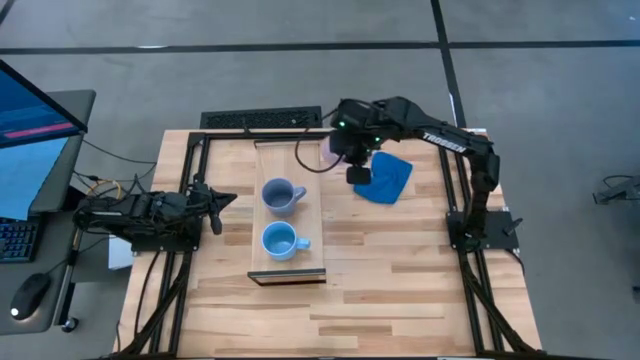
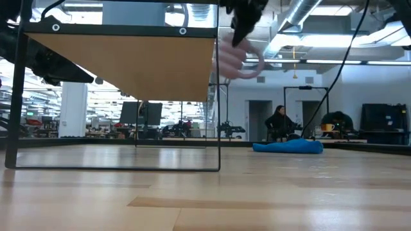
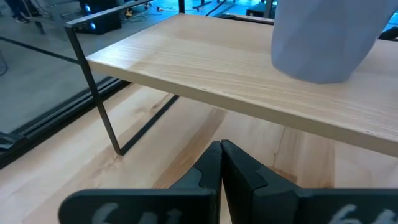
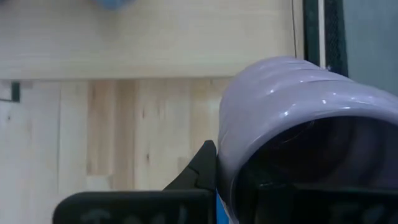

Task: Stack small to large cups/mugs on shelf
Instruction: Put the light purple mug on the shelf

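Holding the lilac mug [image 4: 292,124] in my right gripper [image 1: 345,152], lifted above the table beside the shelf's [image 1: 288,150] far end.

In the right wrist view I see the right gripper's fingers pinching the lilac mug's wall, the mug well clear of the tabletop [image 1: 390,270] in the low view and tilted on its side. The slate-blue mug [image 1: 280,196] and the sky-blue mug [image 1: 281,241] stand upright on the shelf, one behind the other, near each other but not touching. The blue cloth [image 1: 388,177] lies on the table just beside the right gripper. My left gripper [image 1: 214,203] waits at the shelf's left side, its fingers pressed together and empty.
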{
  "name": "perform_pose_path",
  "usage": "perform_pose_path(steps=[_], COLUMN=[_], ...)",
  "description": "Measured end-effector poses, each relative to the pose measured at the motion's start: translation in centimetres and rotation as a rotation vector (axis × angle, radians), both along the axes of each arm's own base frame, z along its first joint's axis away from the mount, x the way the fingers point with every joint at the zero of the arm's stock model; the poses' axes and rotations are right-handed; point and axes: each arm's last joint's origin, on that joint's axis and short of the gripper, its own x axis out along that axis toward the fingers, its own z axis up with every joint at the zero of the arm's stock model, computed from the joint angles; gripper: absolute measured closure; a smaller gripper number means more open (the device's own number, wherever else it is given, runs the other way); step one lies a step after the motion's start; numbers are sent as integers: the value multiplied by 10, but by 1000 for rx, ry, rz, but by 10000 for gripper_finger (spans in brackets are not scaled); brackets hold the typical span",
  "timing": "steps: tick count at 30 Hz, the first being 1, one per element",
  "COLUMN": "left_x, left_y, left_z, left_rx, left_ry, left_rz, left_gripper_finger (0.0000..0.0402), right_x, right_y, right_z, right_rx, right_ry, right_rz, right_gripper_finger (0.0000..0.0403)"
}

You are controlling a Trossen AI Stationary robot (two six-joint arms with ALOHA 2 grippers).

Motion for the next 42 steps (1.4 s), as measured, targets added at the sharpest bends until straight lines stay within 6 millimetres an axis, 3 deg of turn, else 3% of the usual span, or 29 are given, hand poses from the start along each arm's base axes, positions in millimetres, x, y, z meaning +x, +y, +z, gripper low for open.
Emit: perform_pose_path(steps=[6, 16, 22, 30, 36, 42], left_x=[0, 0, 0, 0, 0, 0], left_y=[0, 0, 0, 0, 0, 0], left_z=[0, 0, 0, 0, 0, 0], left_rx=[0, 1, 1, 1, 0, 0], left_ry=[0, 0, 0, 3, 4, 4], left_rz=[1, 3, 3, 1, -1, -2], left_gripper_finger=[401, 401, 401, 401, 401, 401], right_x=[2, 6, 26, 44, 54, 60], right_y=[4, 4, -3, -22, -24, -23], right_z=[19, 22, 9, 9, -18, -25], right_rx=[-40, -56, -56, -17, 58, 80], right_ry=[-85, -132, -153, -192, -86, -80], right_rz=[49, 66, 127, 142, 145, 167], right_gripper_finger=[367, 367, 367, 367, 367, 367])
